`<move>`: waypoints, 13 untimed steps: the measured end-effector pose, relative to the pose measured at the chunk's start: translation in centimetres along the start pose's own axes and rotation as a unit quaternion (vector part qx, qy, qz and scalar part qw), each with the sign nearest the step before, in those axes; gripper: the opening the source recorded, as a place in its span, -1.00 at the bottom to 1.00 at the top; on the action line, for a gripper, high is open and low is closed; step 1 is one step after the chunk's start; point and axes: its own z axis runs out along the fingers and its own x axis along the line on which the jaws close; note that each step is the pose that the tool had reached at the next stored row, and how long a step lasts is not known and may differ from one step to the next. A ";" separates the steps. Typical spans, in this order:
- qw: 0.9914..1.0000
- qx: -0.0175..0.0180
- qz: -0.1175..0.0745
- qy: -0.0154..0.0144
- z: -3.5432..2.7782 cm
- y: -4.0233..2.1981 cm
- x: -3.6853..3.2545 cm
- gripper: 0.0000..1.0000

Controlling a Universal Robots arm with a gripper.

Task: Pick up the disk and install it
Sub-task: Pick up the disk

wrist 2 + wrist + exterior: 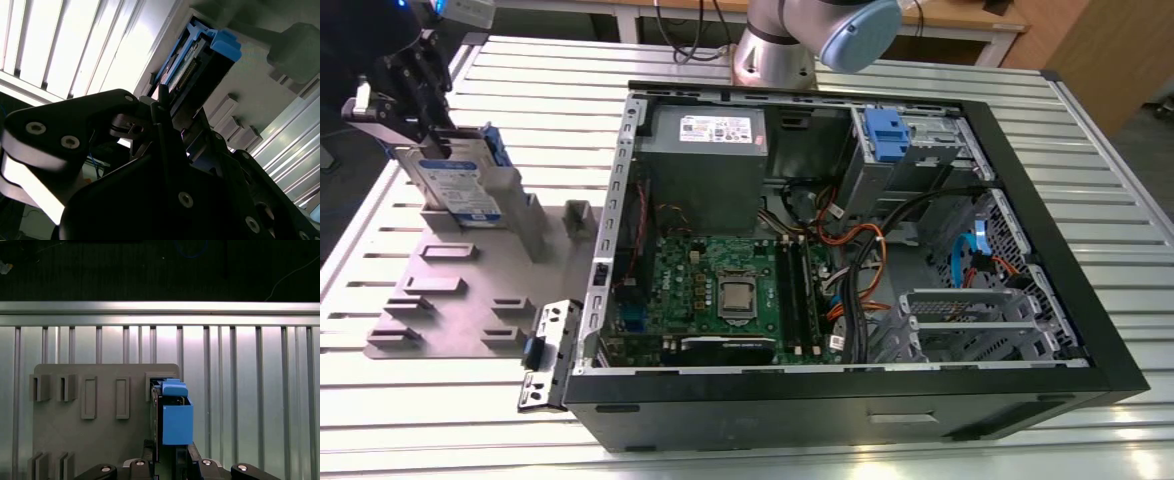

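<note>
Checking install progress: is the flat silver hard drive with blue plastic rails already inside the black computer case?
No, the silver hard drive stands upright on the grey fixture plate, outside the black computer case.

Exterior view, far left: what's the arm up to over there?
The gripper is at the top end of the disk, which stands on edge at the grey fixture plate on the slatted table. The first wrist view shows the disk directly ahead of the gripper. The open computer case lies to the exterior view's right, and the disk is not yet in it.
</note>
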 end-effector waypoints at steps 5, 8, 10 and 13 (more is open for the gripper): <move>1.000 0.000 0.000 0.000 -0.57 0.01 -0.03 -0.30; 1.000 0.000 0.000 0.000 -1.07 0.02 -0.05 -0.30; 1.000 0.000 0.000 0.000 -1.07 0.02 -0.05 -0.30; 1.000 0.000 0.000 0.000 -1.10 0.02 -0.05 -0.30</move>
